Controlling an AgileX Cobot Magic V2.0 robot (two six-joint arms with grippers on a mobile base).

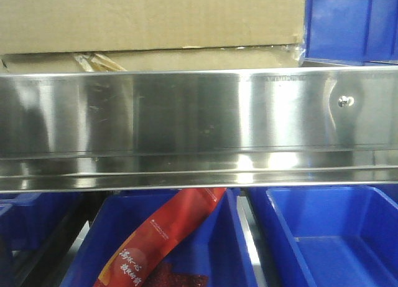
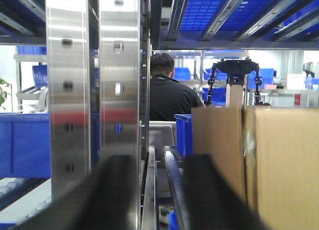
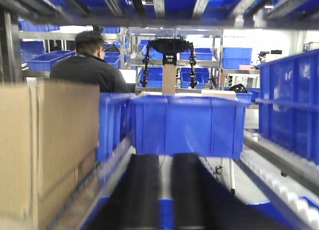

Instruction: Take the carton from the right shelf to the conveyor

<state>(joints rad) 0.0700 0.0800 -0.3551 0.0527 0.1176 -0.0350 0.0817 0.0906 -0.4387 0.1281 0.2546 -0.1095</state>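
Note:
The brown carton (image 1: 149, 19) rests on the shelf behind its shiny steel front rail (image 1: 186, 112). In the left wrist view the carton (image 2: 279, 160) stands just right of my left gripper (image 2: 154, 162), whose blurred black fingers are spread wide with nothing between them. In the right wrist view the carton (image 3: 50, 145) fills the left side. My right gripper (image 3: 166, 157) sits to its right, apart from it, with its fingers drawn together to a thin slit and holding nothing. The conveyor is out of view.
A blue bin (image 1: 351, 22) sits right of the carton, and another blue bin (image 3: 189, 122) stands straight ahead of the right gripper. Steel shelf uprights (image 2: 75, 90) stand left of the left gripper. Lower bins hold a red snack pack (image 1: 161, 237). A person (image 3: 89, 65) stands beyond the shelf.

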